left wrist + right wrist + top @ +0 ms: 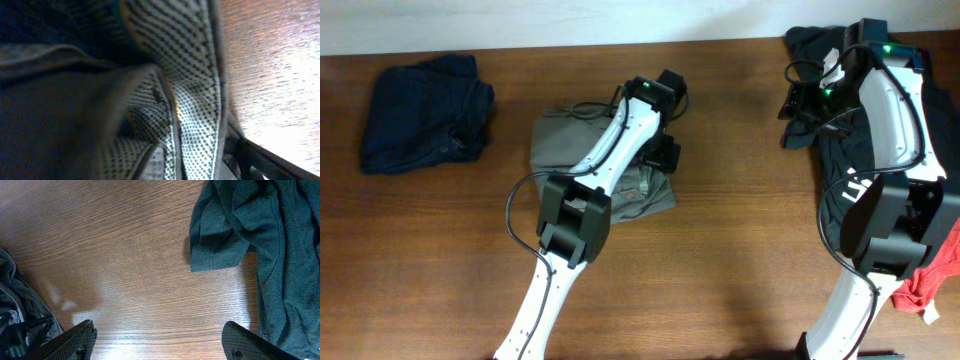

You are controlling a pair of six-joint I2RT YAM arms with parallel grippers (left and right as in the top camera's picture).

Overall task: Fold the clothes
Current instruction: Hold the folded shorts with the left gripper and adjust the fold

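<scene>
Overhead tally of arms: we count two. The left arm reaches in from the near edge toward the middle, and the right arm stands along the right side.
Tabletop: one brown wooden tabletop carries everything.
Nearest garment: we see one red garment, crumpled at the near right edge, just beside the right arm's base.
Task's thing: there is one pair of grey-olive shorts. It lies bunched in a compact heap a little left of centre, partly under the left arm.
Left pincer: the left pincer points down at the right edge of the shorts. Its jaws are spread wide, and we cannot tell whether any cloth lies between them.
Left wrist close-up: the shorts fill most of the view. One strip of pale dotted mesh lining runs up the middle, and bare tabletop shows on the right.
Right pincer: the right pincer hangs beside the dark pile. In the right wrist view the right pincer has its two fingertips far apart over bare wood, holding nothing.
Dark pile: one heap of dark clothes lies under the right arm, one piece with white lettering. We cannot count the pieces. The wrist view shows a dark grey-green fold of it.
Farthest left: one navy garment lies folded, well apart from the shorts.
</scene>
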